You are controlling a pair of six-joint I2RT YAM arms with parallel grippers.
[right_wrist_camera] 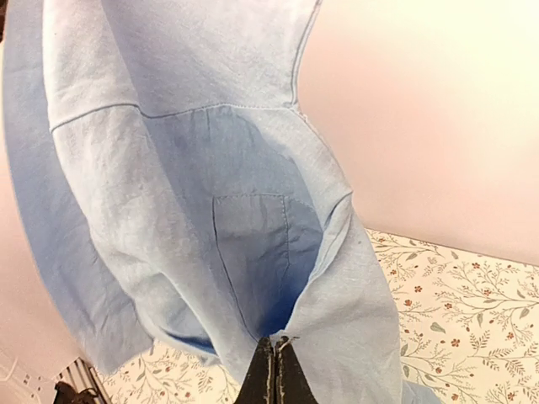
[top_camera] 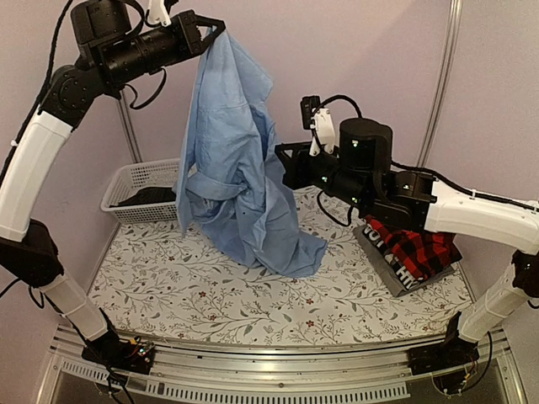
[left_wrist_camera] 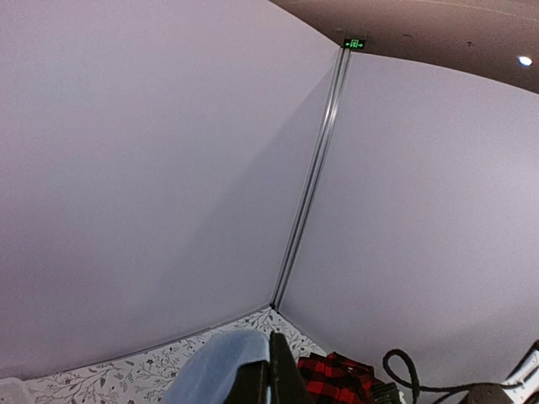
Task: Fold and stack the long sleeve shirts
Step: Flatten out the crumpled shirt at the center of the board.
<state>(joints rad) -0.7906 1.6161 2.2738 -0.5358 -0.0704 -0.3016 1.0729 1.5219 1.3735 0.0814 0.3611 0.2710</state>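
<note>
I hold the light blue shirt [top_camera: 240, 168] pinched shut in both — left gripper [top_camera: 212, 32] up top, right gripper [right_wrist_camera: 271, 366] on its front edge. Limp, light cloth; I'd grip hems.

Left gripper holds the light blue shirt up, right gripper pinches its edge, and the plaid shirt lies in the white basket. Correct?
Only the last part is wrong: the top external view shows the plaid shirt lying on the grey shirt at the right of the table, not in the white basket. The rest stands.
</note>
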